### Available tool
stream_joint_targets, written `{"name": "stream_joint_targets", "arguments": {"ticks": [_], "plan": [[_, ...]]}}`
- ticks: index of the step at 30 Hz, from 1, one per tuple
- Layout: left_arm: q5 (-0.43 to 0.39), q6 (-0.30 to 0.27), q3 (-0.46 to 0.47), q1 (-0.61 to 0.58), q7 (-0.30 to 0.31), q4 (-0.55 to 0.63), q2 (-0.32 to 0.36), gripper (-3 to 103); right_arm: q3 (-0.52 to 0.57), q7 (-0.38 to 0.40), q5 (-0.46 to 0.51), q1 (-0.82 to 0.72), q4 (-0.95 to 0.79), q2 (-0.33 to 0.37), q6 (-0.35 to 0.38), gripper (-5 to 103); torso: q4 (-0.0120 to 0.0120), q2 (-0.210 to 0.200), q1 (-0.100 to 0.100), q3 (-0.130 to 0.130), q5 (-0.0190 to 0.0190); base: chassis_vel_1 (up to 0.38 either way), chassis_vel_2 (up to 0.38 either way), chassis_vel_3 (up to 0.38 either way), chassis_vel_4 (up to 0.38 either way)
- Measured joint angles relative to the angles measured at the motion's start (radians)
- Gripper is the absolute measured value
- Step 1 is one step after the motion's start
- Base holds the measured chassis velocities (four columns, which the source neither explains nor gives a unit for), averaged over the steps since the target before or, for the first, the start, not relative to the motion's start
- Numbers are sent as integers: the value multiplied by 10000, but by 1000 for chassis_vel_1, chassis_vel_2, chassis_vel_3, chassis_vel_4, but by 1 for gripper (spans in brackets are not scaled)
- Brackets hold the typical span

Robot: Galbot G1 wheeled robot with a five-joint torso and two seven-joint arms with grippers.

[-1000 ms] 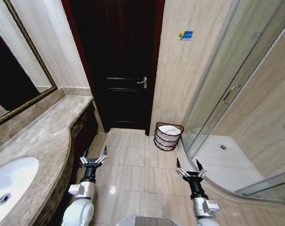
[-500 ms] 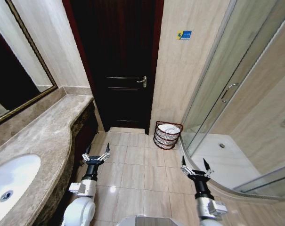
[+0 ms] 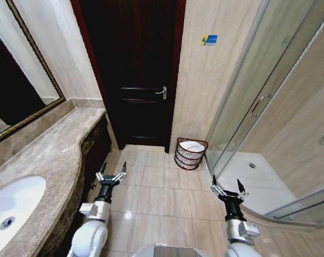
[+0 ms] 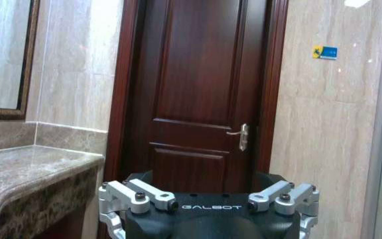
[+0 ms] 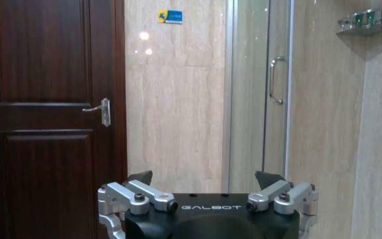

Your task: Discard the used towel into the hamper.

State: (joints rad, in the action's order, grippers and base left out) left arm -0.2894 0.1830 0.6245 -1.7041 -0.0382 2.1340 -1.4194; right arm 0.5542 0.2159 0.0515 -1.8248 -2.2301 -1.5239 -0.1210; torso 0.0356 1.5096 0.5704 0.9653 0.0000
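Observation:
The hamper [image 3: 190, 156], a small round dark reddish-brown basket, stands on the tiled floor by the wall, between the door and the shower enclosure. A white towel [image 3: 193, 145] lies bunched inside it. My left gripper [image 3: 112, 171] hangs low beside the vanity front, open and holding nothing, well short of the hamper. My right gripper [image 3: 227, 187] is open and bare too, low near the shower's curved kerb. In the left wrist view, the left gripper [image 4: 204, 180] points at the door with spread fingers. The right gripper [image 5: 204, 179] faces the wall and shower door.
A marble vanity counter [image 3: 54, 155] with a white sink [image 3: 14, 201] runs along my left. The dark wooden door [image 3: 135, 75] is shut straight ahead. A glass shower enclosure [image 3: 269, 123] with a raised white tray [image 3: 258, 184] stands on the right. Tiled floor [image 3: 162, 187] lies between.
My right gripper has drifted to the right, toward the shower kerb. My left gripper has moved a little forward. Both stay open. The hamper and towel have not moved.

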Motion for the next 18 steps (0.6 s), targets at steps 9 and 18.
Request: {"name": "stream_joint_targets", "arguments": {"ticks": [9, 18], "plan": [[50, -292, -46, 90, 18, 133, 13, 100, 198, -116, -206, 55, 154, 14, -131, 100, -1, 0, 0, 0, 0, 0, 0, 0, 0], [60, -310, -55, 97, 41, 146, 11, 100, 226, -91, -248, 80, 178, -3, -126, 100, -1, 0, -1, 0, 0, 0, 0, 0, 0]]}}
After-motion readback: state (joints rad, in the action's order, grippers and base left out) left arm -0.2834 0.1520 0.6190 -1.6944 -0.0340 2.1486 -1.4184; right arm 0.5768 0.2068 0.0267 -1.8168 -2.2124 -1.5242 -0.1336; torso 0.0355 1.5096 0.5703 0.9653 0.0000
